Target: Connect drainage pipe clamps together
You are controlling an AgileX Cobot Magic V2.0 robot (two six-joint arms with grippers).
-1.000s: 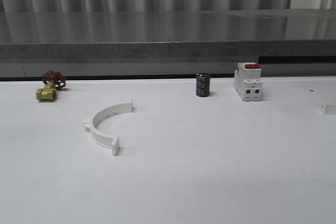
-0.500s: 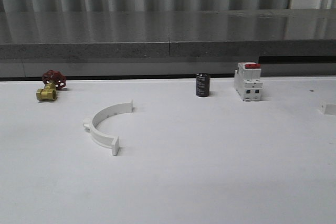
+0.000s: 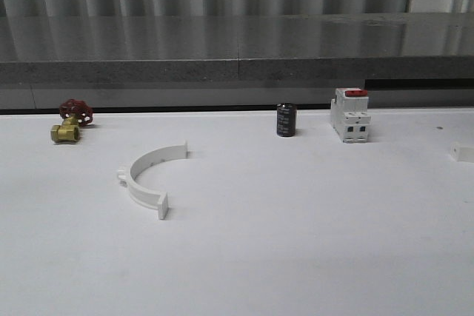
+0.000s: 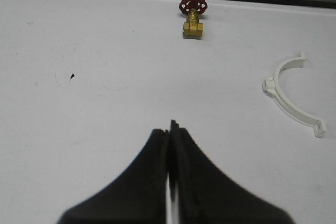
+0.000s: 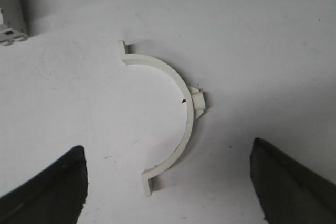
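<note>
The table (image 3: pixel 296 242) was plain white. One drainage pipe clamp half (image 3: pixel 150 177) was white, as was the other half (image 5: pixel 170 114) in the right wrist view. The valve (image 3: pixel 69 124) had a brass-yellow body and a dark red handwheel. The capacitor (image 3: pixel 286 120) was black with pale markings. The breaker (image 3: pixel 350 115) was white with a red top. Both the left gripper (image 4: pixel 169 129) fingers and the right gripper (image 5: pixel 168 182) fingers (image 5: pixel 47 190) were black.

Two clamp halves (image 3: pixel 148 176) (image 5: pixel 168 114), one brass valve (image 3: pixel 68 125), one black cylinder (image 3: pixel 286 120), one breaker (image 3: pixel 350 115).
</note>
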